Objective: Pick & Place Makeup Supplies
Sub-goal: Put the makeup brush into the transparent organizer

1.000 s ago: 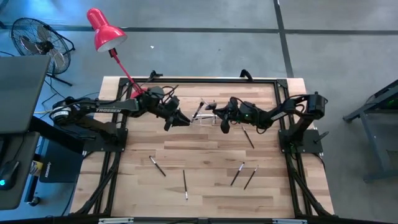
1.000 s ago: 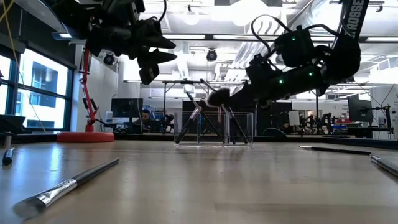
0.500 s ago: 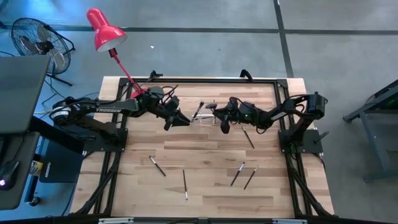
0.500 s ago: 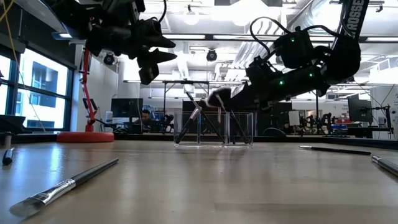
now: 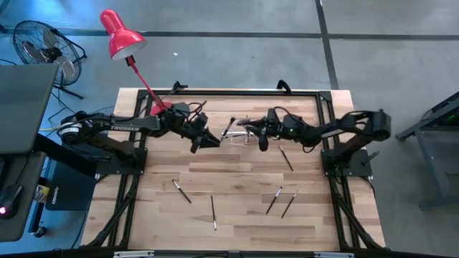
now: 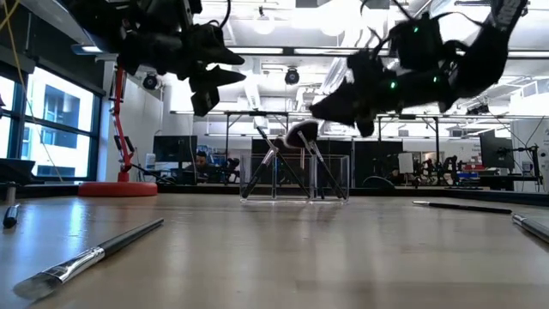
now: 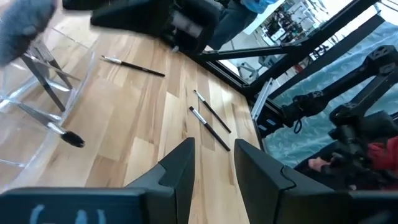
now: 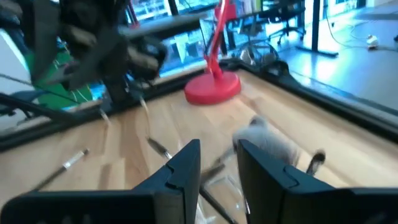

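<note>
Brushes (image 5: 214,212) on table (image 5: 237,222): light, thin, stiff, roll easily; pinch mid-handle. Left hand (image 5: 208,140) and right hand (image 5: 262,140) both spread, empty, above holder (image 6: 294,176).

light wood table (image 5: 237,168) in black frame, red desk lamp (image 5: 118,34) at its far-left corner, clear plastic holder (image 6: 294,178) near table centre, floor fan (image 5: 41,44) on grey floor to the left, monitor (image 5: 21,107) at left edge, office room behind

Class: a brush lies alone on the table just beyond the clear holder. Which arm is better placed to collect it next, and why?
Probably the right. The right gripper, open and empty, hangs beside that brush; the left gripper hovers across the clear holder.
</note>
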